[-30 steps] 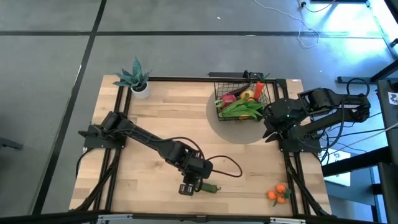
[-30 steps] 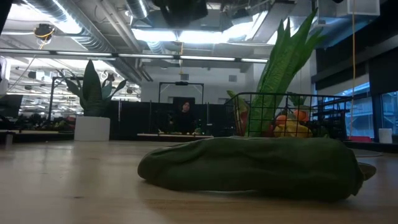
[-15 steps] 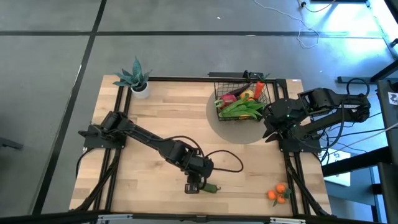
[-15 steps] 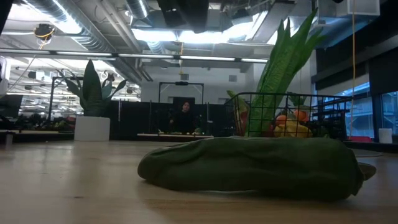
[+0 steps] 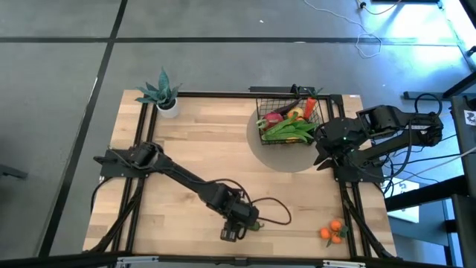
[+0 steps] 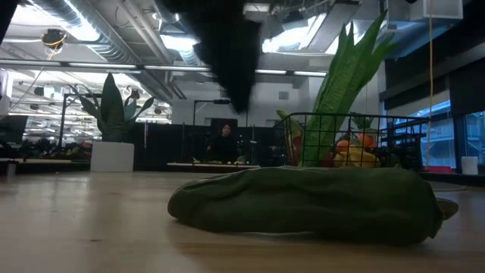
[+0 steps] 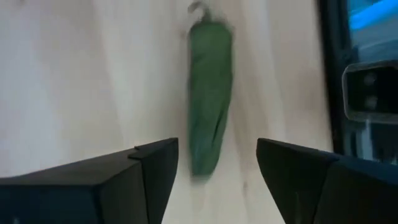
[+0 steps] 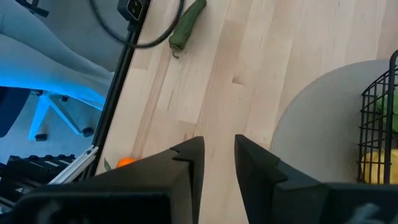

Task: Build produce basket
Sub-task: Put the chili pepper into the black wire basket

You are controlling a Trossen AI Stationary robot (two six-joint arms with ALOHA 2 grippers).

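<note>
Reaching for the pepper (image 7: pixel 210 99) at the table's near edge, I hold the left gripper (image 7: pixel 214 171) half open, fingers straddling its near tip, long axis running left to right; right gripper (image 8: pixel 217 155) waits by the basket (image 5: pixel 290 119), fingers slightly parted.

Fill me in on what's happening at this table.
A two-armed robot is filling a wire basket with toy produce. The left gripper hangs open over a green pepper lying near the table's front edge, not gripping it yet. The basket, at the back right, already holds several pieces. The oranges lie loose at the front right corner. The right gripper waits beside the basket, holding nothing.
</note>
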